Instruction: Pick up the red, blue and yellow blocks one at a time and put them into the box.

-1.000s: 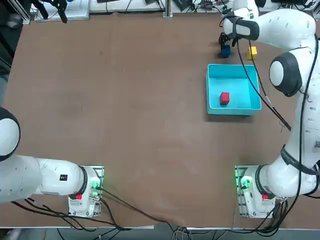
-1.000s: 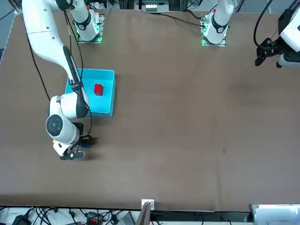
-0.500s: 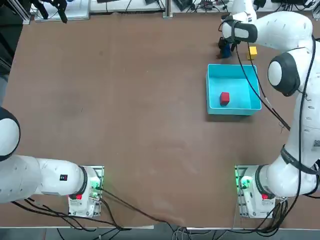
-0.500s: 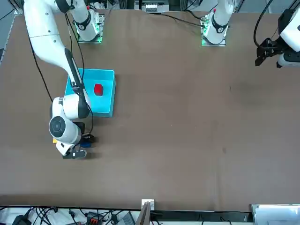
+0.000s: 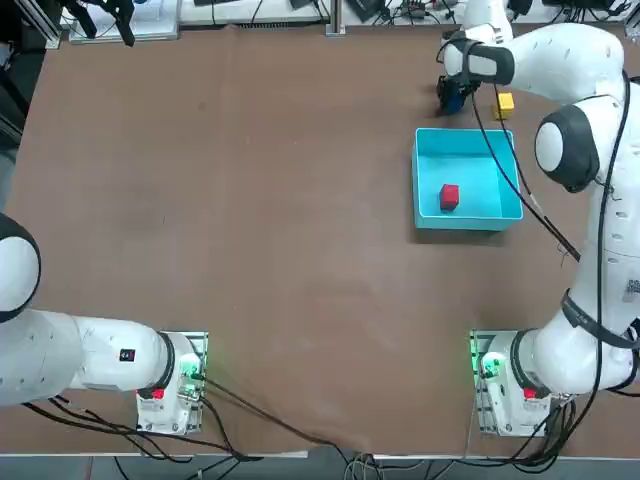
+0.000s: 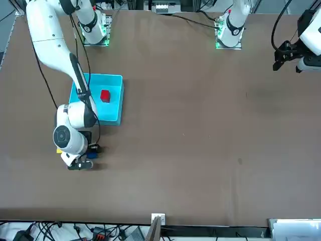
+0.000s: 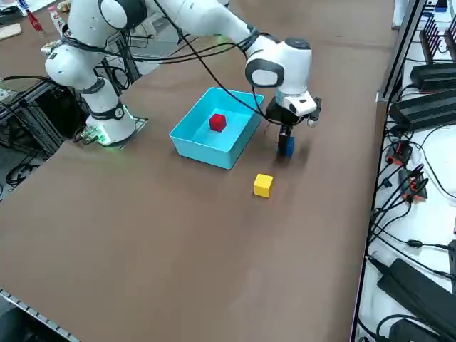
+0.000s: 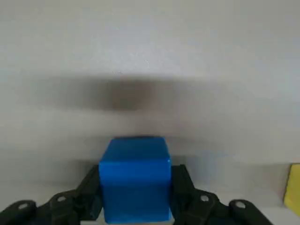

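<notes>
The blue block (image 8: 135, 176) is clamped between the right gripper (image 8: 136, 197) fingers, on the table beyond the box (image 5: 467, 219). If lifted too low, it could be knocked against the box wall and lost.

In the overhead view the right arm's wrist covers most of the blue block (image 5: 452, 99). The wrist view's edge cuts off the yellow block (image 8: 294, 182) and the fingers' (image 8: 89, 192) lower parts.
</notes>
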Controlling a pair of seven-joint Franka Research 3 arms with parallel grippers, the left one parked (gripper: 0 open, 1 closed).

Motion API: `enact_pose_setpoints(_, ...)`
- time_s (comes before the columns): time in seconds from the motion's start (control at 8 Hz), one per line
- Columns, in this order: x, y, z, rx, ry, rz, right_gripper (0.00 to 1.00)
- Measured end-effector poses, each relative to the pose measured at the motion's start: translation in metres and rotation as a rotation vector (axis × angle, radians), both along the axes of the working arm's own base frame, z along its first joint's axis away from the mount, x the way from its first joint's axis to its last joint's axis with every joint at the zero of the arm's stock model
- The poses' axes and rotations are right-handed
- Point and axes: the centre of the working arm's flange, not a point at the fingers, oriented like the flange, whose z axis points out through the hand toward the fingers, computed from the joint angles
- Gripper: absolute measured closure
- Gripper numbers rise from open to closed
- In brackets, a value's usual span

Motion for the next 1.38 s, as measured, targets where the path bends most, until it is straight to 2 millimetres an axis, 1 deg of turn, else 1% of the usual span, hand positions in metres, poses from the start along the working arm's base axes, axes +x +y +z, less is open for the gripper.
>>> enact_pose_setpoints(0.12, -0.002, 0.000, 0.022, -0.005, 0.020, -0.018, 0.30)
enact_pose_setpoints(0.25, -0.008, 0.000, 0.054, -0.006, 0.040, -0.029, 0.30)
enact_pose_setpoints(0.38, -0.021, 0.000, 0.088, -0.001, 0.050, -0.035, 0.30)
enact_pose_setpoints(0.5, -0.045, -0.005, 0.113, 0.004, 0.059, -0.040, 0.30)
enact_pose_setpoints(0.62, -0.075, -0.010, 0.128, 0.005, 0.077, -0.044, 0.30)
enact_pose_setpoints(0.75, -0.110, -0.016, 0.133, 0.005, 0.101, -0.046, 0.30)
enact_pose_setpoints(0.88, -0.145, -0.021, 0.130, 0.008, 0.107, -0.047, 0.30)
enact_pose_setpoints(1.0, -0.177, -0.026, 0.121, 0.013, 0.100, -0.046, 0.30)
enact_pose_setpoints(1.12, -0.202, -0.029, 0.108, 0.015, 0.100, -0.047, 0.30)
enact_pose_setpoints(1.25, -0.219, -0.029, 0.093, 0.018, 0.094, -0.049, 0.30)
enact_pose_setpoints(1.38, -0.230, -0.026, 0.078, 0.023, 0.075, -0.047, 0.30)
